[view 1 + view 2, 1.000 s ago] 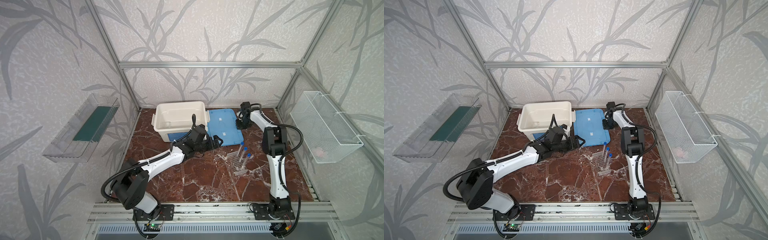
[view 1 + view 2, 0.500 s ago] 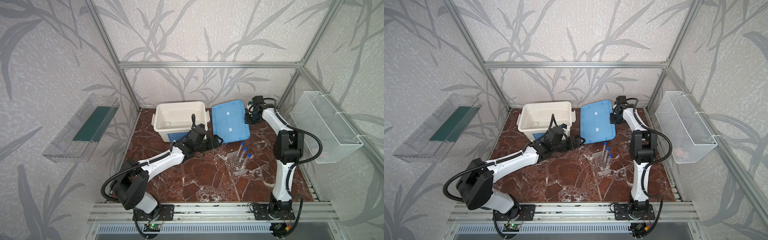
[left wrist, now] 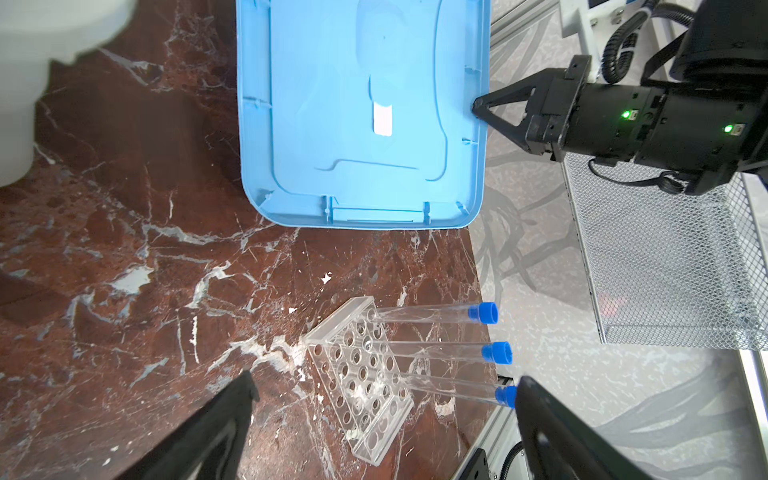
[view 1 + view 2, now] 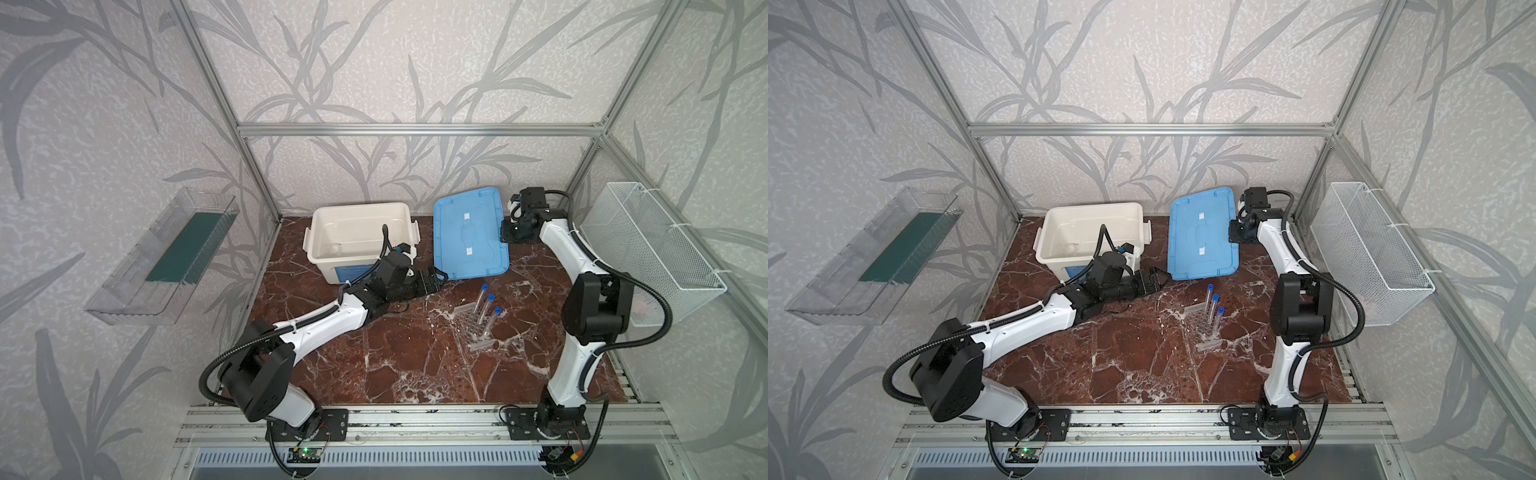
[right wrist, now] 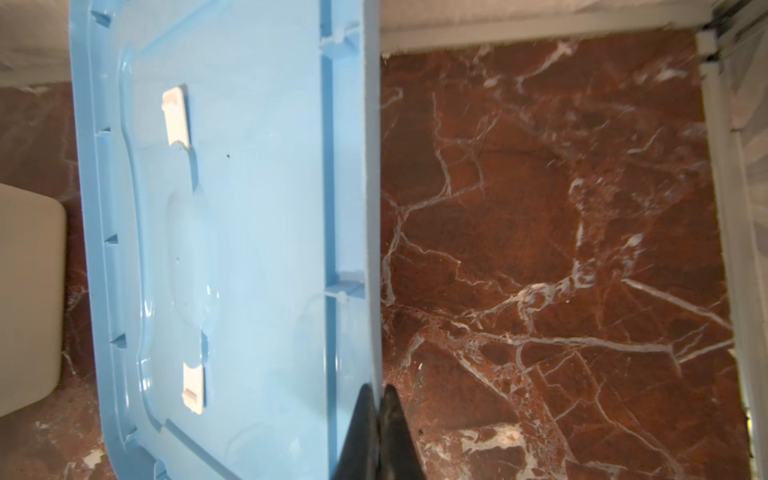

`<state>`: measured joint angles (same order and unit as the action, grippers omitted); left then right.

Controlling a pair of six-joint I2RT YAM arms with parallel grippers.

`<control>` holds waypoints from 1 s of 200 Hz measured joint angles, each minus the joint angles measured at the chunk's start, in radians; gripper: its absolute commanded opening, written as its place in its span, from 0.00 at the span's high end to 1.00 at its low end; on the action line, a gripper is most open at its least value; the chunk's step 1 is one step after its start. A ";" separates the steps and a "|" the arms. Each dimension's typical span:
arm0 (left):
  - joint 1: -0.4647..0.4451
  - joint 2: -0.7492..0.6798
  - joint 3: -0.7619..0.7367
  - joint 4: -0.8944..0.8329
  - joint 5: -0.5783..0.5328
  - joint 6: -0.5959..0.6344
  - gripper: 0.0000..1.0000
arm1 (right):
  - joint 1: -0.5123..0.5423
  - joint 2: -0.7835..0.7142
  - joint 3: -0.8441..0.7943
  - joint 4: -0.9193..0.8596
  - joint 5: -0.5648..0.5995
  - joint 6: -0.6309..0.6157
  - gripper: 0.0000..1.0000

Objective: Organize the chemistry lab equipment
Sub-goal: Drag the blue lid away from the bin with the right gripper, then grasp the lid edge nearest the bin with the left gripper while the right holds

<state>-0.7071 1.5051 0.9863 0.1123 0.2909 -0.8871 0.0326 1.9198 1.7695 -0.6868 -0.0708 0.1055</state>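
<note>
Pale walls (image 4: 415, 62) papered with grey leafy branches close in the left, far and right sides, framed by aluminium bars (image 4: 415, 129) at the corners and across the far wall. The table (image 4: 415, 374) is red-brown marble with white veins. A clear tray (image 4: 124, 291) with a dark green strip (image 4: 187, 245) hangs on the left wall, a white wire basket (image 4: 648, 249) on the right. Aluminium rails (image 4: 415, 419) run along the near edge. The light is soft and even.

1. Left arm (image 4: 328, 322) and right arm (image 4: 561, 241): white shells, black joint blocks.
2. Black ribbed cable (image 4: 669, 320) loops beside each, above the rail (image 4: 415, 417).
3. Black base plates (image 4: 517, 428) screwed onto the rail.
4. Right gripper (image 3: 477, 110): black, triangular fingers (image 3: 505, 132); two green lights (image 3: 625, 114) behind.
5. Below the rail, seemingly a small circuit board (image 4: 305, 453), green light.
</note>
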 measured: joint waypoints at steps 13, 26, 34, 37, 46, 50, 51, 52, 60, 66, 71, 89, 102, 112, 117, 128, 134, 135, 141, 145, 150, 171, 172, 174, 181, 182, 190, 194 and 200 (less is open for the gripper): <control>0.000 0.000 0.000 0.012 0.000 0.018 0.01 | 0.000 -0.039 0.000 0.014 0.000 0.001 1.00; 0.001 0.000 0.003 0.016 -0.001 0.038 0.01 | 0.000 -0.079 -0.008 0.031 -0.003 0.004 1.00; 0.002 0.000 0.006 0.017 -0.001 0.050 0.01 | -0.001 -0.106 -0.018 0.039 -0.007 0.008 1.00; 0.002 0.000 0.006 0.018 -0.001 0.054 0.01 | -0.001 -0.115 -0.022 0.041 -0.008 0.010 1.00; 0.004 0.000 0.007 0.036 0.004 0.068 0.01 | -0.001 -0.150 -0.041 0.054 -0.013 0.017 1.00; 0.006 0.000 0.006 0.047 0.007 0.072 0.01 | -0.001 -0.161 -0.048 0.056 -0.017 0.019 1.00; 0.006 0.000 0.006 0.050 0.008 0.072 0.01 | -0.001 -0.167 -0.050 0.056 -0.018 0.021 1.00; 0.006 0.000 0.006 0.054 0.010 0.074 0.01 | -0.002 -0.170 -0.051 0.056 -0.018 0.022 1.00; 0.008 0.000 0.000 0.089 0.018 0.078 0.01 | -0.002 -0.197 -0.063 0.056 -0.027 0.029 1.00; 0.008 -0.003 -0.009 0.124 0.023 0.081 0.01 | -0.003 -0.215 -0.068 0.055 -0.036 0.034 1.00; 0.009 -0.006 -0.018 0.151 0.027 0.084 0.01 | -0.003 -0.230 -0.069 0.055 -0.043 0.038 1.00; 0.013 -0.023 -0.047 0.207 0.038 0.100 0.01 | -0.005 -0.285 -0.077 0.058 -0.069 0.053 1.00; 0.016 -0.036 -0.051 0.223 0.045 0.119 0.01 | -0.006 -0.332 -0.092 0.062 -0.091 0.066 1.00; 0.019 -0.051 -0.051 0.230 0.048 0.136 0.01 | -0.007 -0.372 -0.108 0.064 -0.110 0.079 1.00; 0.023 -0.060 -0.051 0.230 0.048 0.143 0.01 | -0.007 -0.393 -0.118 0.067 -0.121 0.085 1.00; 0.027 -0.082 -0.050 0.231 0.050 0.159 0.01 | -0.007 -0.442 -0.142 0.074 -0.148 0.102 1.00; 0.029 -0.093 -0.050 0.231 0.051 0.165 0.01 | -0.007 -0.467 -0.153 0.079 -0.163 0.111 1.00; 0.029 -0.096 -0.050 0.231 0.051 0.167 0.01 | -0.007 -0.469 -0.154 0.079 -0.165 0.112 1.00; 0.032 -0.106 -0.048 0.230 0.052 0.173 0.01 | -0.007 -0.491 -0.165 0.084 -0.181 0.122 1.00; 0.034 -0.114 -0.047 0.230 0.053 0.178 0.01 | -0.007 -0.503 -0.171 0.087 -0.191 0.129 1.00; 0.035 -0.123 -0.043 0.229 0.053 0.181 0.01 | -0.007 -0.518 -0.179 0.093 -0.202 0.136 1.00; 0.039 -0.169 -0.018 0.210 0.049 0.204 0.01 | -0.006 -0.571 -0.226 0.125 -0.250 0.172 1.00; 0.039 -0.171 -0.017 0.209 0.048 0.205 0.01 | -0.007 -0.573 -0.228 0.126 -0.251 0.173 1.00; 0.040 -0.176 -0.013 0.206 0.045 0.208 0.01 | -0.007 -0.578 -0.233 0.129 -0.256 0.178 1.00; 0.041 -0.190 0.000 0.190 0.035 0.215 0.02 | -0.007 -0.590 -0.252 0.138 -0.270 0.190 1.00; 0.041 -0.192 0.002 0.188 0.034 0.215 0.02 | -0.007 -0.591 -0.254 0.140 -0.272 0.191 1.00; 0.044 -0.209 0.014 0.175 0.025 0.223 0.04 | -0.006 -0.603 -0.276 0.152 -0.287 0.203 1.00; 0.047 -0.217 0.018 0.173 0.024 0.223 0.05 | -0.006 -0.608 -0.284 0.156 -0.293 0.209 1.00; 0.050 -0.231 0.020 0.170 0.021 0.227 0.07 | -0.006 -0.614 -0.299 0.163 -0.304 0.219 1.00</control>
<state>-0.6567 1.2743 1.0065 0.2825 0.3119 -0.6605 0.0261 1.3060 1.4704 -0.5236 -0.3752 0.3248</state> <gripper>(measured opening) 0.960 0.048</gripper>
